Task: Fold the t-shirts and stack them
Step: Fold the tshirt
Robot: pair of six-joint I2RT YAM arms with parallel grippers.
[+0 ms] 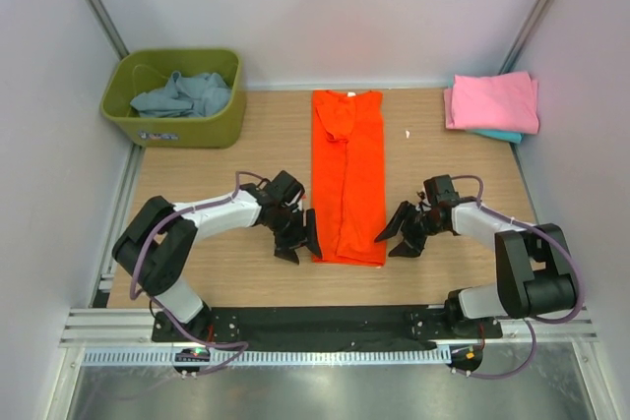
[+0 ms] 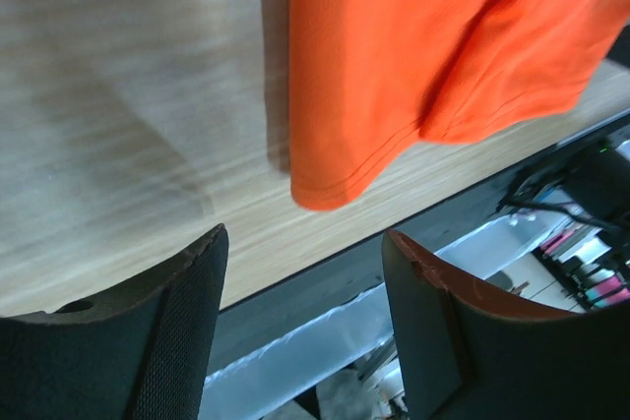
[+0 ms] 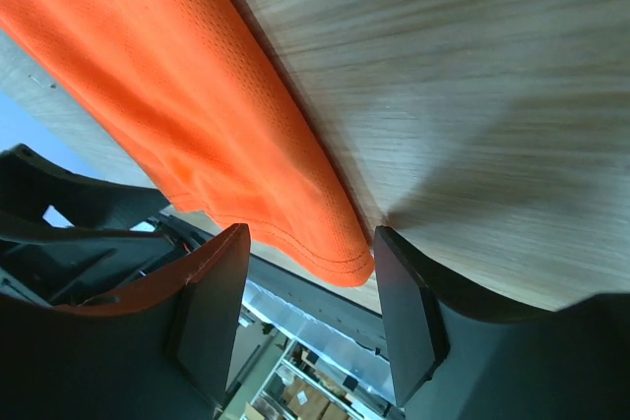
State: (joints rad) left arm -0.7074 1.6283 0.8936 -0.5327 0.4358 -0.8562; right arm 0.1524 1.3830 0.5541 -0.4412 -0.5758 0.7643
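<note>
Wood-grain table [image 1: 236, 277], white walls [image 1: 345, 7] around; orange t-shirt [image 1: 346, 174] lies folded into a long strip mid-table. Flanking its near hem, left gripper [image 1: 298, 239] and right gripper [image 1: 398, 233], fingers wide, empty.

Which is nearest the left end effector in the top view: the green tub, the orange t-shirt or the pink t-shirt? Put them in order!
From the left end effector:
1. orange t-shirt, right beside it, mid-table.
2. green tub, far left corner.
3. pink t-shirt, far right corner.
</note>
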